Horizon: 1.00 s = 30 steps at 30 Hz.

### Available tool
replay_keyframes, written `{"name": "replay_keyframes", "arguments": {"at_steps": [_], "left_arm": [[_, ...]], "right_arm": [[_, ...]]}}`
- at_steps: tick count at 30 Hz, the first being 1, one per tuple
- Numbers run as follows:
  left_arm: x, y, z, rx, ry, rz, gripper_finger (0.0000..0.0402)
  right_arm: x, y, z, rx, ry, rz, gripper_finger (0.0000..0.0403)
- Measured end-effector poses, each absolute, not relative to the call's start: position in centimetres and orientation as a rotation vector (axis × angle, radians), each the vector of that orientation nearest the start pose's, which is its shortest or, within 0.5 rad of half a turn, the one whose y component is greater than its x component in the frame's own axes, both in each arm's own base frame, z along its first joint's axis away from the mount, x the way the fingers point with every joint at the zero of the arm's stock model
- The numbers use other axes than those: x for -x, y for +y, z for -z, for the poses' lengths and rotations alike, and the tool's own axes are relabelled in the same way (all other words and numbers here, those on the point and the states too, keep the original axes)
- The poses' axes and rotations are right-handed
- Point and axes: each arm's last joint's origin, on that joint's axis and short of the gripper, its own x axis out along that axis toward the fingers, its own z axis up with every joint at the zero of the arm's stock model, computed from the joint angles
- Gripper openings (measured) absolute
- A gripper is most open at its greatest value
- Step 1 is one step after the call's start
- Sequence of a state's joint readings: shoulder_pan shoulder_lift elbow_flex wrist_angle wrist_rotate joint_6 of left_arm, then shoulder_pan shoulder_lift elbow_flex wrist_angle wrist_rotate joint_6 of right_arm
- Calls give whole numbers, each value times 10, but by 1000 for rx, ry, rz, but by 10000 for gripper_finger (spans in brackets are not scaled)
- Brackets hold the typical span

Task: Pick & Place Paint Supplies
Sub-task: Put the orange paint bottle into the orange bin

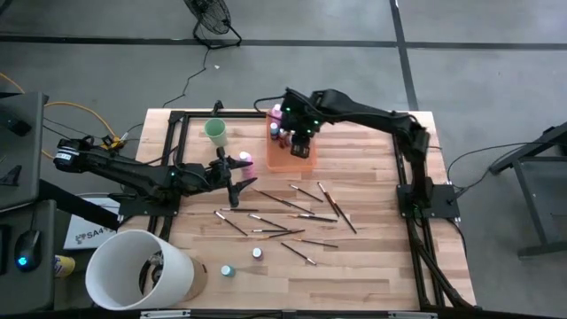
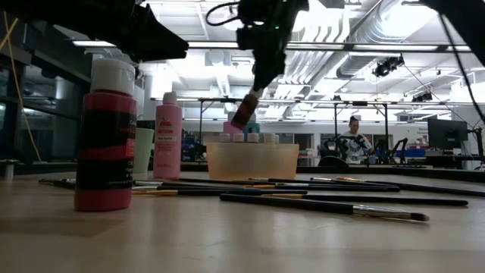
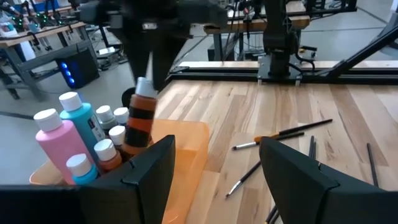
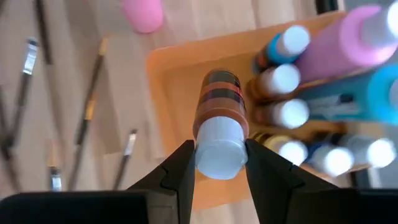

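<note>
My right gripper (image 1: pixel 301 144) hangs over the translucent orange tray (image 1: pixel 288 162) at the far middle of the table, shut on a small dark bottle with orange bands (image 4: pixel 219 102). Pink, teal and small pale-capped bottles (image 3: pixel 68 134) stand in the tray's far part. A pink bottle (image 1: pixel 245 159) stands upright on the table left of the tray. Thin dark-handled brushes (image 1: pixel 292 213) lie scattered on the wood. My left gripper (image 1: pixel 241 177) hovers open beside the pink bottle, nothing between its fingers (image 3: pixel 152 165). My right gripper pinches the small bottle's pale cap (image 4: pixel 217 149) between its two fingers, one on each side. The fingers come steeply from above. The bottle (image 2: pixel 244 114) hangs below them, a little tilted, bottom down, clear above the tray and the caps of the bottles in it.
A mint-green cup (image 1: pixel 215 133) stands left of the tray. A large white bucket (image 1: pixel 137 266) sits at the near left corner. Two small bottles (image 1: pixel 257 252) stand near the front edge. A dark frame (image 1: pixel 177 120) runs along the table's sides. A person sits in the room beyond.
</note>
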<state>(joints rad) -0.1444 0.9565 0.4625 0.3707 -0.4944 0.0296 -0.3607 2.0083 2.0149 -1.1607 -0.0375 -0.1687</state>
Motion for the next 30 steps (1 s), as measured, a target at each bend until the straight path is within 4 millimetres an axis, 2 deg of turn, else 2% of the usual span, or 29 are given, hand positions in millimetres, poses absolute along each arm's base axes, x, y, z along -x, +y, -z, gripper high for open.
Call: {"name": "replay_keyframes", "arguments": {"at_steps": [5, 17, 25, 30], "left_arm": [[-204, -16, -244, -70, 130, -348, 228], [-204, -16, -244, -70, 130, -348, 228], [-204, -16, -244, -70, 130, -348, 228], [-204, -16, -243, -72, 137, -347, 228]], "right_arm": [[-398, -149, -309, 32, 1197, 114, 113], [-403, -152, -296, 423, 1288, -66, 113], [-415, -150, -285, 730, 1259, -274, 113], [-429, -143, -277, 988, 1229, -380, 113]]}}
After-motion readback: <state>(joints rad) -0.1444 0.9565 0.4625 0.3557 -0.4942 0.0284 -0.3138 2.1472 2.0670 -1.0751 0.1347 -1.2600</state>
